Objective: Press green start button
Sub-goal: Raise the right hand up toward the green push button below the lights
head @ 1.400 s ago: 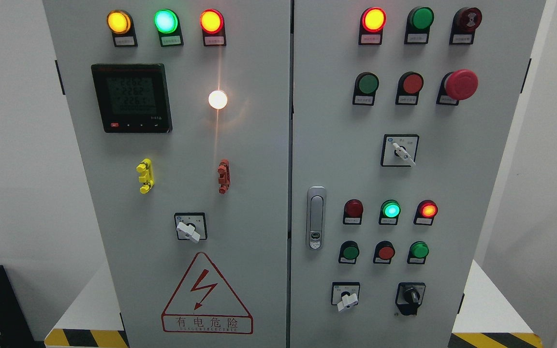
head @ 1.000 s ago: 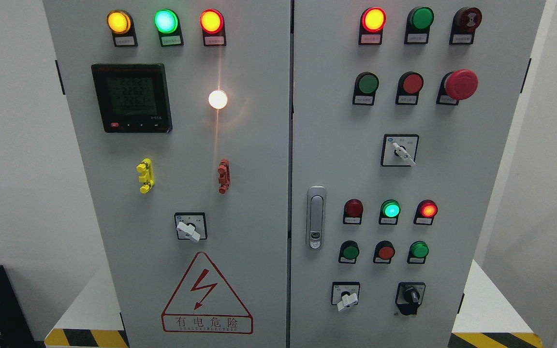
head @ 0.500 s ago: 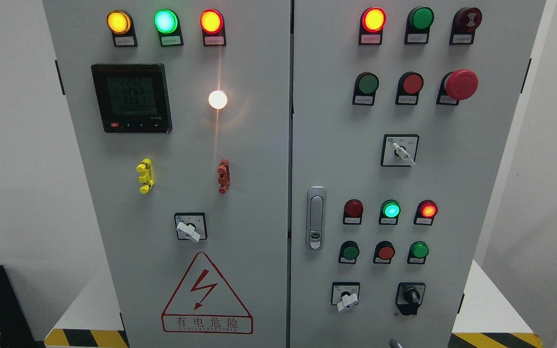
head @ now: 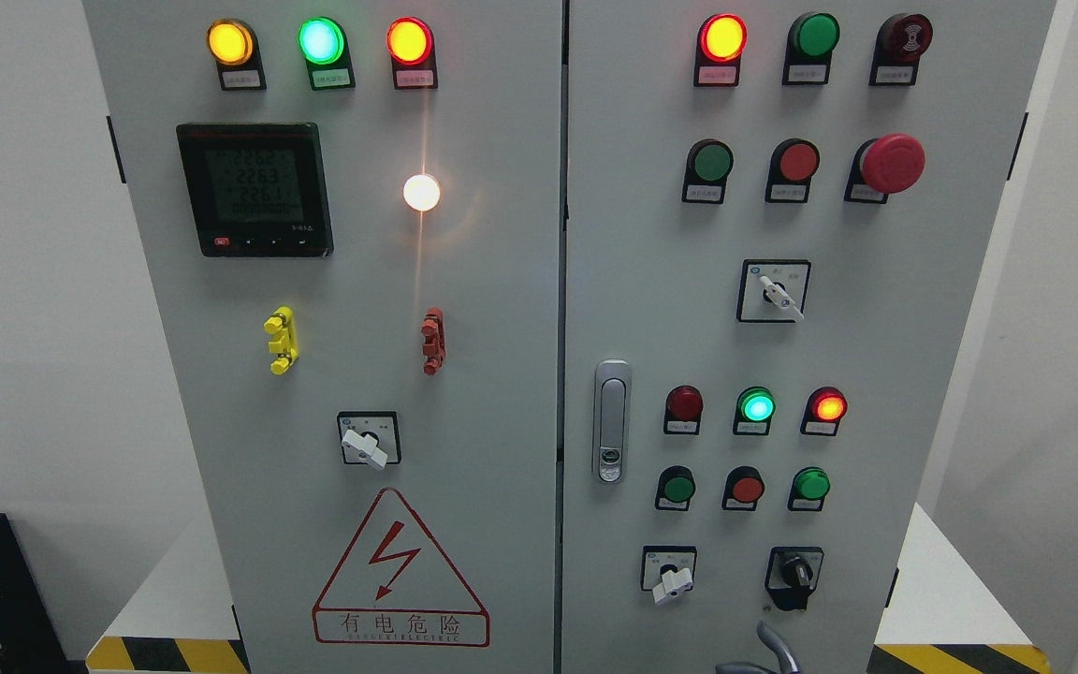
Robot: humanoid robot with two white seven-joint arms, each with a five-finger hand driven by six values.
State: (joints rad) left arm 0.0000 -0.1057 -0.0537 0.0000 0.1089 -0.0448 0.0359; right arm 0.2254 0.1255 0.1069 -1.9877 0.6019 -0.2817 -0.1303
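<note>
The grey control cabinet (head: 651, 281) fills the head view, and the push buttons are on its right door. An unlit green button (head: 713, 161) sits in the upper row beside a red button (head: 798, 161). Lower down are two more green buttons (head: 678, 488) (head: 811, 484), either side of a red one (head: 746, 488). A small grey part of my right hand (head: 773, 651) pokes up at the bottom edge, below the black rotary switch (head: 794, 571) and well under the lower button row. It touches nothing. The left hand is out of view.
A red mushroom emergency stop (head: 893, 162) juts out at the upper right. A door handle (head: 610, 421) stands left of the lower lamps, where a green lamp (head: 757, 406) glows. White selector switches (head: 672, 582) (head: 780, 296) stick out. The left door holds a meter (head: 254, 189).
My right hand has risen into view at the bottom edge, right of the middle, higher than half a second ago. The panel lamps are unchanged.
</note>
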